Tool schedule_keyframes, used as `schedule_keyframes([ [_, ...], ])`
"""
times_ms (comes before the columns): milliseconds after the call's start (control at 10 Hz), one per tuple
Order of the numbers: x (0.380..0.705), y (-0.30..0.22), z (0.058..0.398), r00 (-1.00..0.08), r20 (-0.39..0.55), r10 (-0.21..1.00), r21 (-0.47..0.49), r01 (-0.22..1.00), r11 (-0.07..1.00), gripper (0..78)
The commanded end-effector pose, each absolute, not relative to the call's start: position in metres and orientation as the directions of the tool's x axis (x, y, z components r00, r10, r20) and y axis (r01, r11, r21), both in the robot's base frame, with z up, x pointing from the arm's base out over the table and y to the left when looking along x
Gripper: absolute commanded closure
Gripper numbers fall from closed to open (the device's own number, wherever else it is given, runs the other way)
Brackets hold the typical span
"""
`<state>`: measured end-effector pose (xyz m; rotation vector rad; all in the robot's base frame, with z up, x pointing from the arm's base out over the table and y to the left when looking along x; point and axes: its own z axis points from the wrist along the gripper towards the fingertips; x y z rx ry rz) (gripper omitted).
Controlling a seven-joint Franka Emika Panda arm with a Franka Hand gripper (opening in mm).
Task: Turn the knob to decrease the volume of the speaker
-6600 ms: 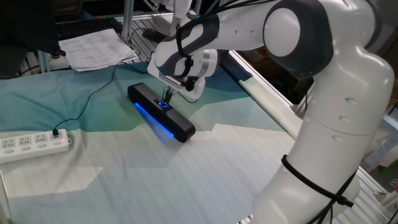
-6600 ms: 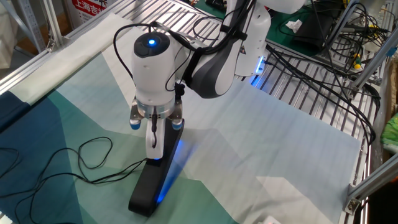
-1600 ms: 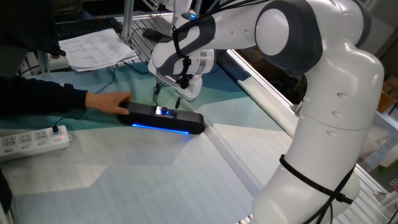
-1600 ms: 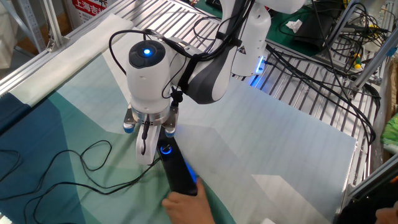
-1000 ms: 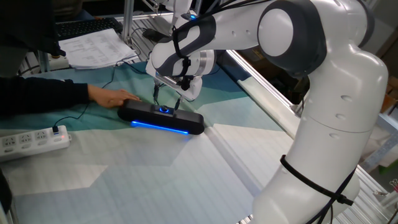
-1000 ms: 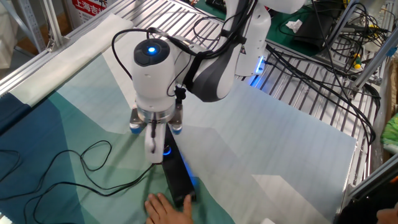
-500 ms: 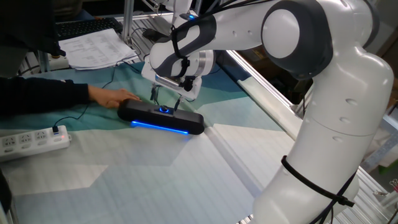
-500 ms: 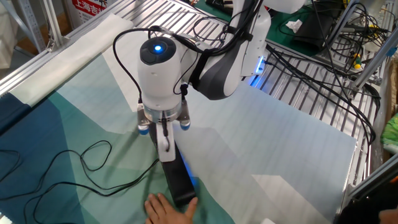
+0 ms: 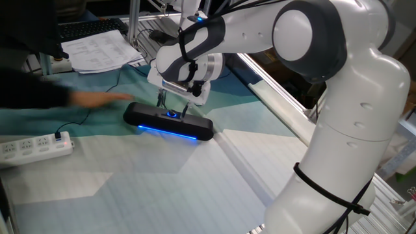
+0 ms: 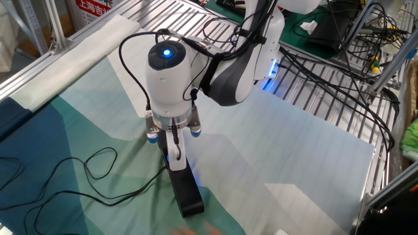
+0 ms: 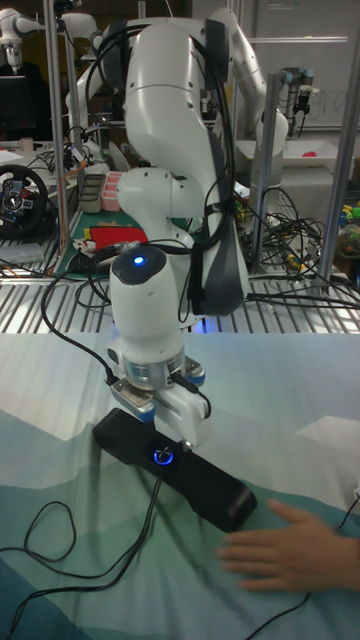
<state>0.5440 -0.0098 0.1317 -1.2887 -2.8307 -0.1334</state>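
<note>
I've got the claw [image 9: 172,106] spread wide, fingers straddling the knob [image 9: 172,115] w/o touching yet, mid-top of the speaker [image 9: 168,121] on the bench, ~12 o'clock from me, ready to pinch & twist.

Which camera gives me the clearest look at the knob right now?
The tall fixed view: the knob shows unobstructed as a full blue ring. One fixed view shows only a small glow between the tool fingers; the other has it hidden behind the tool.
</note>
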Motion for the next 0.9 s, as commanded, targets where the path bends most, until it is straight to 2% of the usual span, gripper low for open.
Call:
schedule_keyframes([
  [100, 0.5488, -0.0198, 0.1259, -0.617, 0.062, 0.785, 0.066, 0.787, 0.613, 0.1],
  [500, 0.5487, -0.0199, 0.1258, -0.467, 0.086, 0.88, 0.039, 0.884, 0.465, 0.1],
  [900, 0.5486, -0.0199, 0.1258, -0.43, 0.082, 0.899, 0.035, 0.903, 0.429, 0.1],
])
